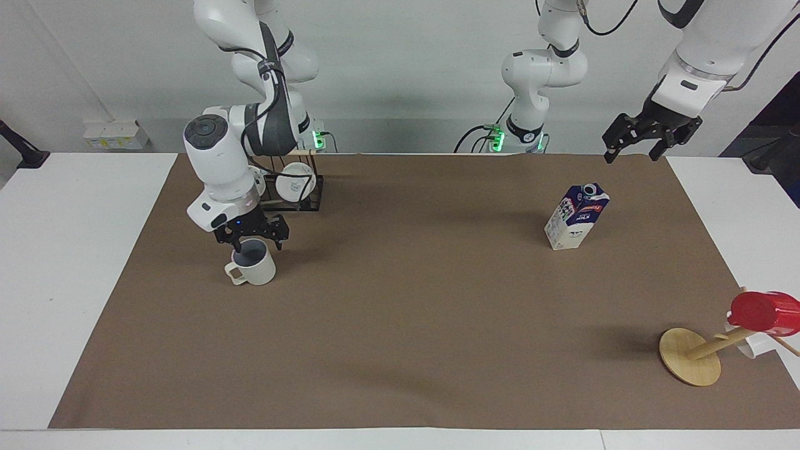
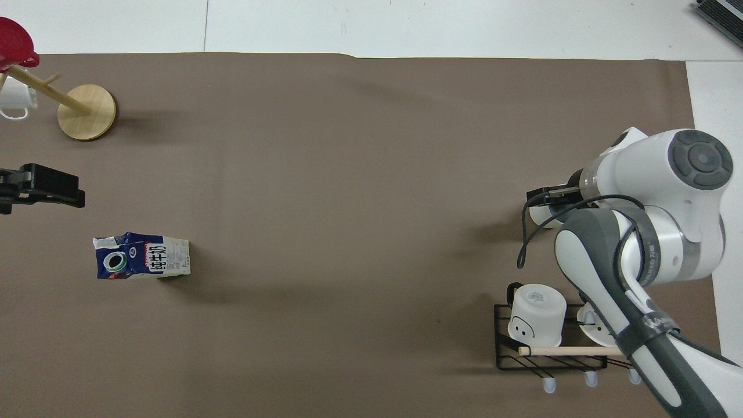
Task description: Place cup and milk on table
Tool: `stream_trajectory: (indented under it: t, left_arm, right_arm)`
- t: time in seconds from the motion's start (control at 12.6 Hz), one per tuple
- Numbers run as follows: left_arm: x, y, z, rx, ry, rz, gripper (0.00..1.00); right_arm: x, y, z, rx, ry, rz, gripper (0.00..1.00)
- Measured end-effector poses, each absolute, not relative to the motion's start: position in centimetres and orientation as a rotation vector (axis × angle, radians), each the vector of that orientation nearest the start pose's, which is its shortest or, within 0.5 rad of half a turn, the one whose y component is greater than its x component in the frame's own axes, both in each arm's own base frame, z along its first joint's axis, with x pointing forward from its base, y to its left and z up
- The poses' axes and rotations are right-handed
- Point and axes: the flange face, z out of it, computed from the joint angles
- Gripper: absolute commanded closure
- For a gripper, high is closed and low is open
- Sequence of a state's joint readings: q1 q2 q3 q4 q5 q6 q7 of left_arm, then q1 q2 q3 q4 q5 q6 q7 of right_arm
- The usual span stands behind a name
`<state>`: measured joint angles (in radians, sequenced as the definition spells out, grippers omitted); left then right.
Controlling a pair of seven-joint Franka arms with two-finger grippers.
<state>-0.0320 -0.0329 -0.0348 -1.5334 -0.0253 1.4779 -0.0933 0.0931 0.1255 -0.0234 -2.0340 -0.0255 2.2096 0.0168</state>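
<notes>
The cream-white cup (image 1: 255,267) stands upright on the brown mat (image 1: 412,325) toward the right arm's end of the table, handle pointing sideways toward that end. My right gripper (image 1: 252,242) is open at the cup's rim, one finger on each side of it. In the overhead view the right arm hides most of the cup (image 2: 538,215). The milk carton (image 1: 576,217) stands upright on the mat toward the left arm's end and also shows in the overhead view (image 2: 142,255). My left gripper (image 1: 632,152) is open and empty in the air over the mat's corner, apart from the milk.
A black wire rack (image 1: 300,199) with two white mugs stands nearer to the robots than the cup. A wooden mug tree (image 1: 690,356) with a red cup (image 1: 759,312) and a small white mug (image 2: 14,98) stands at the left arm's end. White tabletop (image 1: 69,250) surrounds the mat.
</notes>
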Motion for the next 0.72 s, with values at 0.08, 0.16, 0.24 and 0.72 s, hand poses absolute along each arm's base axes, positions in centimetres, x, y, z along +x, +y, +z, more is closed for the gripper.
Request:
stream_trajectory:
  t: [0.08,0.16,0.24,0.72]
  left_arm:
    - [53.3,-3.9,65.2,-3.163,-0.039,0.038,0.00]
    - [53.3,-3.9,65.2,-3.163,-0.039,0.038,0.00]
    - [53.3,-3.9,65.2,-3.163,-0.039,0.038,0.00]
    - [53.3,-3.9,65.3,-3.163,-0.039,0.037,0.00]
  right_arm:
    - [57.8,4.1,38.1,-3.160,-0.109,-0.079,0.00]
    - [57.6,4.2,37.2,-3.159,-0.111,-0.083,0.00]
    - [57.4,4.2,36.4,-3.159,-0.112,-0.083,0.00]
    - [57.6,4.2,33.4,-3.157,-0.106,-0.107,0.05]
